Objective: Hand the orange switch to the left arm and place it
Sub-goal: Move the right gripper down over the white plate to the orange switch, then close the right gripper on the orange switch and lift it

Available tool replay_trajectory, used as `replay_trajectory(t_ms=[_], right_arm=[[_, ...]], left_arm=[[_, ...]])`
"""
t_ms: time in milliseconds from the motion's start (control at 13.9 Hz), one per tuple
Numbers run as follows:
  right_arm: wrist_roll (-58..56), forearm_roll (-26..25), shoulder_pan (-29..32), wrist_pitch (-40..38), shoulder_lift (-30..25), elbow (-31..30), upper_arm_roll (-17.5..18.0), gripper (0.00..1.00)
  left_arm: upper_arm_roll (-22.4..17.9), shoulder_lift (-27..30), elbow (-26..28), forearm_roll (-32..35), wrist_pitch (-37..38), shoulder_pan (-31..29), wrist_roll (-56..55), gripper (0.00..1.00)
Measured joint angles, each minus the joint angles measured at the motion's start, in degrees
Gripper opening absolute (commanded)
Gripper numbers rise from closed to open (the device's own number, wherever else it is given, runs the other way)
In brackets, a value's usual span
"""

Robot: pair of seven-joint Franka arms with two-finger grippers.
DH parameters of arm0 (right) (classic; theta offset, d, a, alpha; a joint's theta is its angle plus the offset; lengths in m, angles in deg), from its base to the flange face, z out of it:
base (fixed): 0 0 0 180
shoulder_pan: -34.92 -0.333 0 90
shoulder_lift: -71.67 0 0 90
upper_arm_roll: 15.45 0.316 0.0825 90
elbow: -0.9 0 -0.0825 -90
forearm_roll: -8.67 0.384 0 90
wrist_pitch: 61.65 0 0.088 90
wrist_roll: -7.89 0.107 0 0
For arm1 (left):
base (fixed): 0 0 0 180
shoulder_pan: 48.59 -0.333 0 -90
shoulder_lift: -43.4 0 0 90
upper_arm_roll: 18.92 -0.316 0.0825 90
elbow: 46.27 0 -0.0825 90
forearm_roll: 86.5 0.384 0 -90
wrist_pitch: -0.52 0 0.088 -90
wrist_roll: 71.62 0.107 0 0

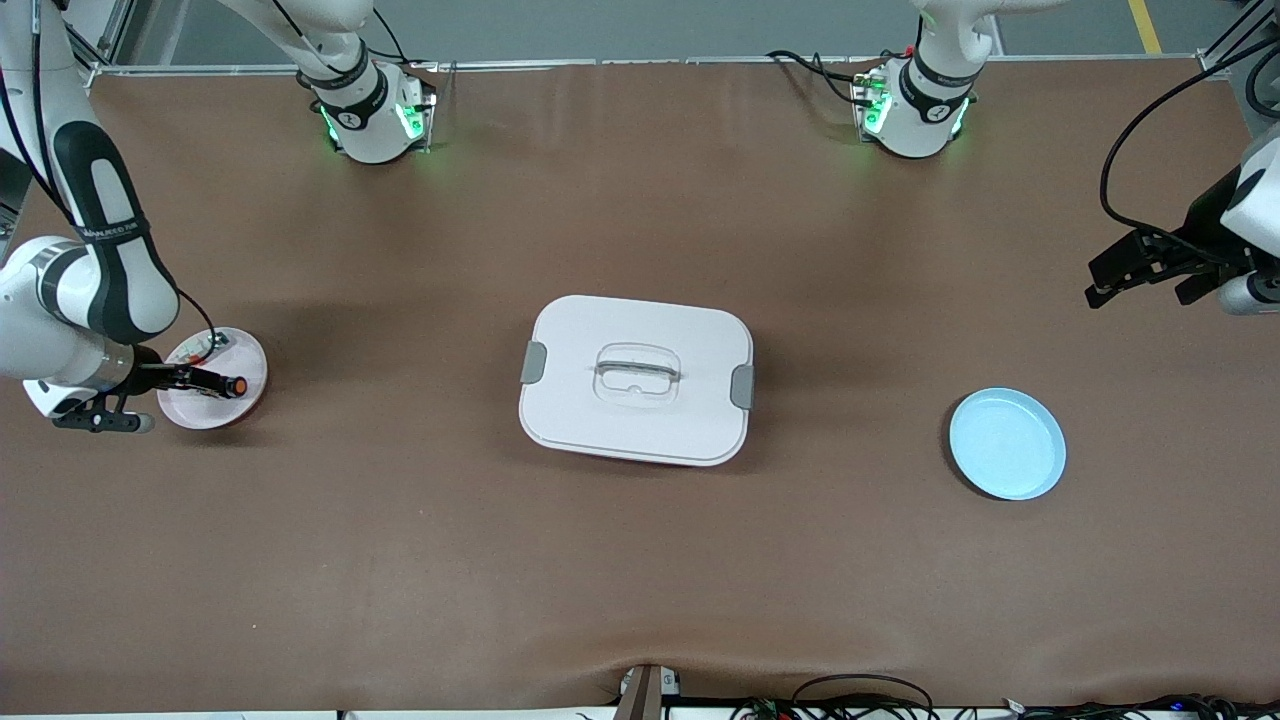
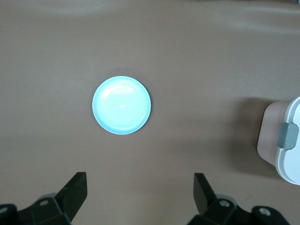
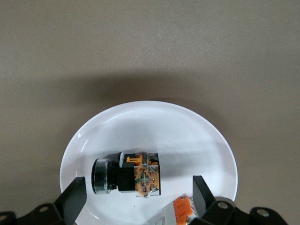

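The orange switch point(image 3: 126, 174) lies on its side in a small white plate point(image 3: 154, 126), with its black round end and orange-marked body showing. In the front view its orange face point(image 1: 237, 386) shows on that plate point(image 1: 245, 355) at the right arm's end of the table. My right gripper point(image 3: 139, 187) is low over the plate, open, with a finger on either side of the switch and not touching it. My left gripper point(image 1: 1140, 275) hangs open and empty over the left arm's end of the table point(image 2: 140, 185). The white box point(image 1: 636, 378) sits mid-table.
A silvery part with an orange bit point(image 3: 180, 211) lies in the same white plate beside the switch. An empty light-blue plate point(image 1: 1007, 443) sits toward the left arm's end, nearer the front camera than the left gripper; it also shows in the left wrist view point(image 2: 122, 105), with the box's corner point(image 2: 288, 140).
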Motion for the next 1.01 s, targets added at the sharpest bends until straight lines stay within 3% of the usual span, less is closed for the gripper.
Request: replay_trajectory(t_ms=[1006], right_arm=[[-3.20,2.04,0.36,1.78,1.85,-1.81,0.43,1.00]], left_arm=[[-0.01,-0.05,0.00,0.00,0.00,-0.01,0.00,1.00]])
